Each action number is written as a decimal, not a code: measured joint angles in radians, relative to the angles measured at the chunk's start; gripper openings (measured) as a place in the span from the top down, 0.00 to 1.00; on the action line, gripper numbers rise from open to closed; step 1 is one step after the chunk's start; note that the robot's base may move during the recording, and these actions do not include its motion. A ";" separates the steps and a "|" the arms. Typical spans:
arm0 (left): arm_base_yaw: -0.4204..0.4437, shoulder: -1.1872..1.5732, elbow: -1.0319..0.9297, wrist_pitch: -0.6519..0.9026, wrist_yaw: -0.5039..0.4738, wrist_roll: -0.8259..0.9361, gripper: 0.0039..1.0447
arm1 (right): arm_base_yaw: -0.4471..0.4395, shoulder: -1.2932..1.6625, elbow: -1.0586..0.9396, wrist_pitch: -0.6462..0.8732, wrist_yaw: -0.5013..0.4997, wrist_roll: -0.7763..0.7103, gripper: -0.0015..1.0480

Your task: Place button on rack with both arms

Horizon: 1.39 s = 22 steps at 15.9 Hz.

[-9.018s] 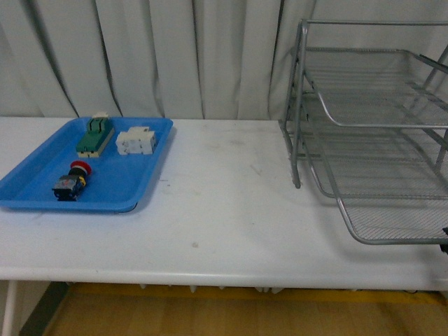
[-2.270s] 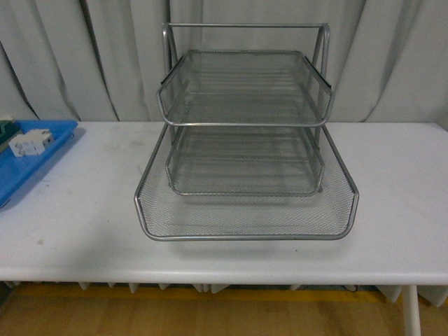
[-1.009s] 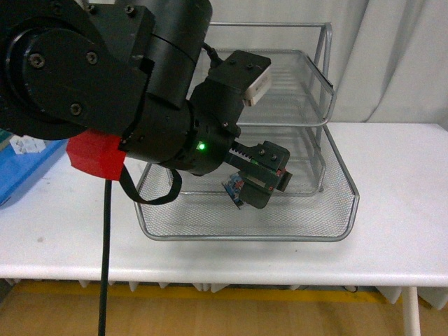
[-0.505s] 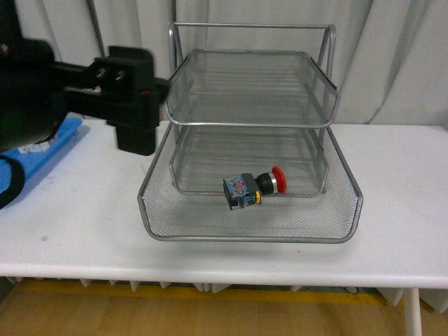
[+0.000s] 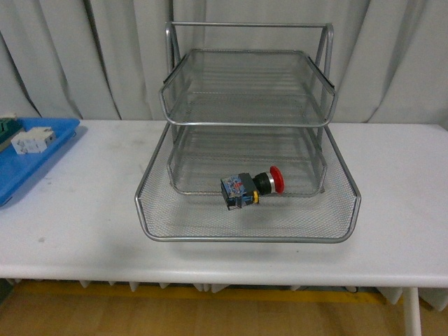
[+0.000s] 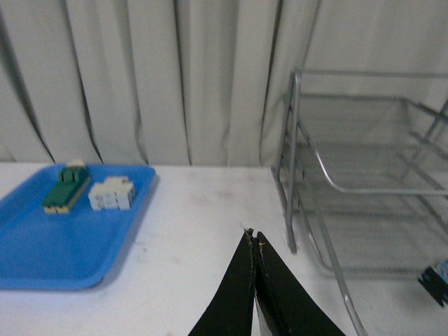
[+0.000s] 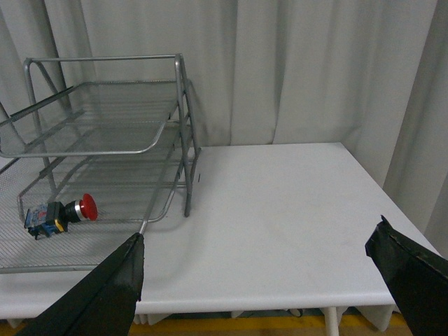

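So the left gripper point(image 6: 253, 241) is pressed shut on nothing, one blue tray point(image 6: 42, 245) with two spare parts point(image 6: 110, 194) ahead of it. One button point(image 5: 252, 187) lies in the bottom of the rack's point(image 5: 245, 239) three shelves, well ahead of the spread-wide right gripper point(image 7: 259, 234). Looks light and hard; grab its blocky body, not the cap.

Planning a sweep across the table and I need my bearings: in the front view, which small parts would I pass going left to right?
In order: green terminal block → white component → button.
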 joint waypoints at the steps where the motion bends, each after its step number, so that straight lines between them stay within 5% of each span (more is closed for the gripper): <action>1: 0.018 -0.008 -0.035 0.041 0.014 0.000 0.99 | 0.000 0.000 0.000 0.000 0.000 0.000 0.06; 7: 0.161 -0.317 -0.112 -0.229 0.143 -0.001 0.99 | 0.000 0.000 0.000 0.000 0.000 0.000 0.06; 22: 0.153 -0.835 -0.118 -0.707 0.157 0.000 0.99 | 0.000 0.000 0.000 0.000 0.000 0.000 0.06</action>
